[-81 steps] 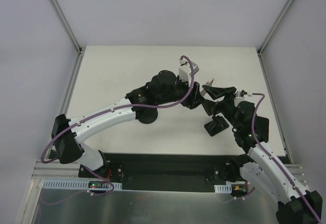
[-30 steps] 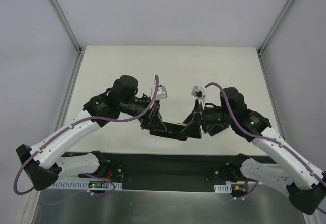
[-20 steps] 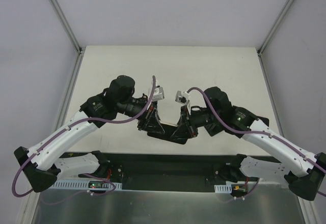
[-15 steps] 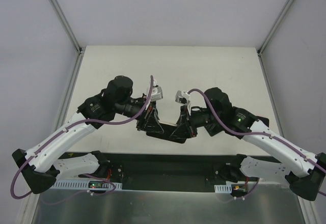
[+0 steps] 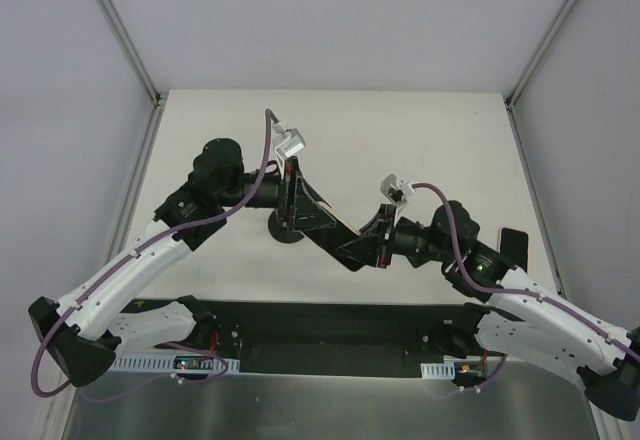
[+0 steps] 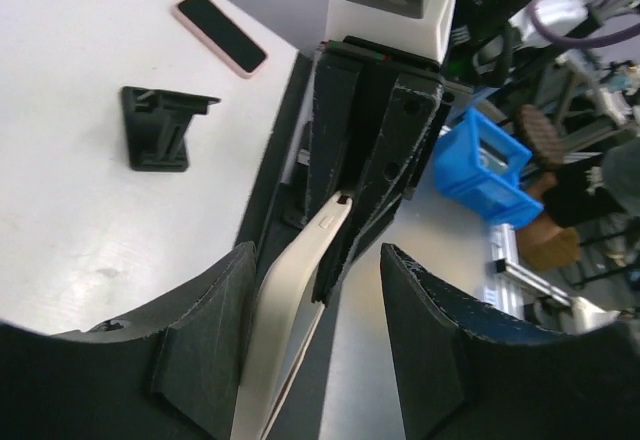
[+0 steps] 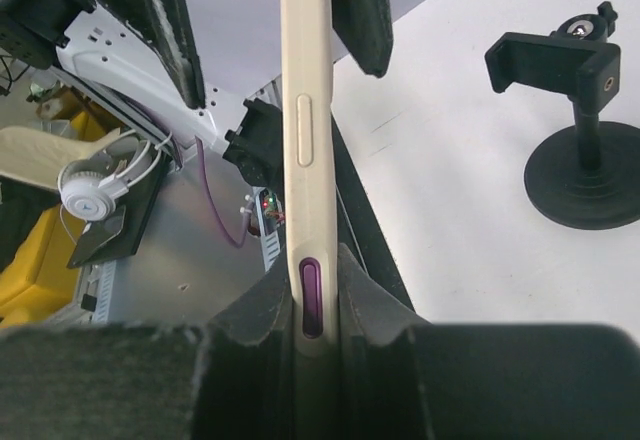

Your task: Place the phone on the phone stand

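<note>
The right pincer (image 7: 308,270) clamps the cream phone (image 7: 308,110) edge-on above the tabletop (image 5: 420,130). The left pincer (image 6: 318,260) stands spread around its other end (no squeeze). The phone stand (image 7: 588,185) sits upper right in the right wrist view.

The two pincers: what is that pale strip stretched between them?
A phone, seen edge-on with a cream rim. The right pincer clamps one end, and the left pincer straddles the other with its jaws apart. Both wrist views show it.

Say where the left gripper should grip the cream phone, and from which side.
Its free end, jaws across the flat faces, approaching opposite the right gripper, which clamps the other end. The thin phone sits edge-on inside the open left gripper.
</note>
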Available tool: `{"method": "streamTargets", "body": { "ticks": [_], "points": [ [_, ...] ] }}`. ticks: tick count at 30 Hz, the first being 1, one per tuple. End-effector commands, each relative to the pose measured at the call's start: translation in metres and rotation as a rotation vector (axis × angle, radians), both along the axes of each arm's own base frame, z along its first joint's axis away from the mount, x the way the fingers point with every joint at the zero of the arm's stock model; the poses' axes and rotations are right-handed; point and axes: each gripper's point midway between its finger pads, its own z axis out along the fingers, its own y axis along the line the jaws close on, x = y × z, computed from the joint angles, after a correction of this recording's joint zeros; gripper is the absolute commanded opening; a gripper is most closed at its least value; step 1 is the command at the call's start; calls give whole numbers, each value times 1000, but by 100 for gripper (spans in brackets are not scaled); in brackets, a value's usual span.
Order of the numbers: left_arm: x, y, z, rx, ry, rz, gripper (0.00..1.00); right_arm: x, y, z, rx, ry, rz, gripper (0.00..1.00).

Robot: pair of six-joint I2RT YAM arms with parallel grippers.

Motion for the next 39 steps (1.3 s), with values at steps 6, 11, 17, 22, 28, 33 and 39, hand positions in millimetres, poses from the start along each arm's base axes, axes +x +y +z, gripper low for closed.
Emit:
{"method": "streamTargets", "body": {
  "ticks": [6,11,17,22,28,33,39],
  "points": [
    [-20,-18,40,-234,95,-205,46,9,-35,68,269,-146,-176,1],
    [-30,-36,43,-247,79,-262,47,8,-50,75,323,-154,-227,1],
    [-32,-58,61,-281,61,-288,23,1,-58,80,340,-175,-223,1],
    [-31,-57,79,-370,14,-265,8,-2,-66,78,347,-172,-239,1],
    [-34,-59,87,-406,16,-276,11,-2,-67,70,354,-124,-248,1],
    [-35,-61,88,-418,37,-271,19,-2,-67,70,359,-112,-248,1],
    [-38,-57,96,-452,24,-262,16,2,-63,64,348,-77,-255,1]
  ]
}}
